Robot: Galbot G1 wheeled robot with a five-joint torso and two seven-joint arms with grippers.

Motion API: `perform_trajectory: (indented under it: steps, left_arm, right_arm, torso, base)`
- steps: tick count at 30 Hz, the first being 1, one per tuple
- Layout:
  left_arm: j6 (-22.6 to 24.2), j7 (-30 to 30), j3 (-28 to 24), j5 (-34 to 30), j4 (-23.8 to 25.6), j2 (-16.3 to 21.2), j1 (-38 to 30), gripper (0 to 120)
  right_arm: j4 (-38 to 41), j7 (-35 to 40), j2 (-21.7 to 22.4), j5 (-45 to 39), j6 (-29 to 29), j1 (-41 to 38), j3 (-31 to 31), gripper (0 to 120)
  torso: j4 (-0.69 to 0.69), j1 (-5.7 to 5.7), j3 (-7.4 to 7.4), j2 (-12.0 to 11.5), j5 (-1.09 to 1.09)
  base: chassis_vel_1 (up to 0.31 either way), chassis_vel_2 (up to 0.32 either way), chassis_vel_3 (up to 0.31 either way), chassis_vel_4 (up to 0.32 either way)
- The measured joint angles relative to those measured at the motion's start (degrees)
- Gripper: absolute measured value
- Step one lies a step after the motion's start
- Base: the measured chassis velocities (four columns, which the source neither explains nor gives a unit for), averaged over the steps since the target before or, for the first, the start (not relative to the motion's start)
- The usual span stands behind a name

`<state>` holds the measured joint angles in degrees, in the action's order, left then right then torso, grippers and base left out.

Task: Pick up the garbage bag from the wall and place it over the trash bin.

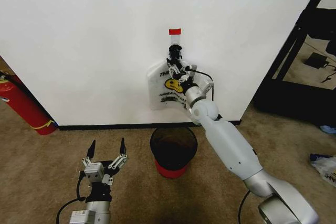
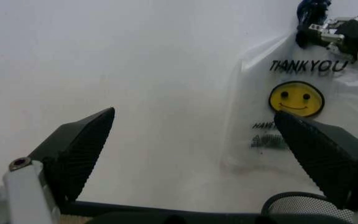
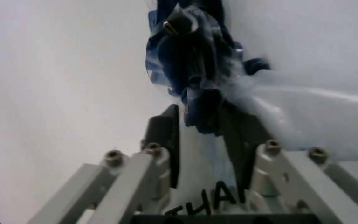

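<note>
Garbage bag (image 1: pixel 163 90) hanging flat on the wall (image 1: pixel 94 40) from a small hook (image 3: pixel 180 25) under a red tape strip (image 1: pixel 175 31), directly above the trash bin (image 1: pixel 173 150) at the baseboard. Blue handles (image 3: pixel 195 70) between the fingers of the closing right gripper (image 1: pixel 175 66) just below the hook. Left gripper (image 1: pixel 106 153) spread wide, low over the carpet (image 1: pixel 52 171), well apart.

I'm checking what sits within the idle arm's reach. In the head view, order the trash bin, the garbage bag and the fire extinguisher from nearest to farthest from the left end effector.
From the left end effector, open and low on the left:
1. Trash bin, on the floor just to its right.
2. Fire extinguisher, leaning at the far left.
3. Garbage bag, up on the wall, the right end effector closing on its blue handles.
</note>
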<state>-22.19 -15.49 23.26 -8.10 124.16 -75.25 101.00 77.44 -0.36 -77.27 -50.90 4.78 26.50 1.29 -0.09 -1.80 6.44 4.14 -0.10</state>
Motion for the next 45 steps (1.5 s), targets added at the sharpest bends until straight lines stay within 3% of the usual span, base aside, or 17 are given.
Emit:
perform_trajectory:
  steps: [7, 20, 45]
  left_arm:
    - [0.0, 0.0, -0.3, 0.0, 0.0, -0.2, 0.0, 100]
    - [-0.1, 0.0, -0.5, 0.0, 0.2, -0.3, 0.1, 100]
    - [-0.3, -0.1, -1.1, -0.2, -0.3, 0.0, -0.4, 100]
  right_arm:
    - [-0.2, 0.2, 0.2, -0.6, 0.0, -0.2, -0.4, 0]
    - [2.6, 0.7, 1.2, -1.3, 0.1, 1.6, -0.8, 0]
    - [16.5, -1.2, 8.9, 0.5, 1.2, 13.1, -0.3, 0]
  torso:
    - [0.00, 0.00, 0.00, 0.0, 0.00]
    - [0.00, 0.00, 0.00, 0.0, 0.00]
    - [0.00, 0.00, -0.01, 0.0, 0.00]
  base:
    - [0.000, 0.000, 0.000, 0.000]
    - [0.000, 0.000, 0.000, 0.000]
    - [0.000, 0.000, 0.000, 0.000]
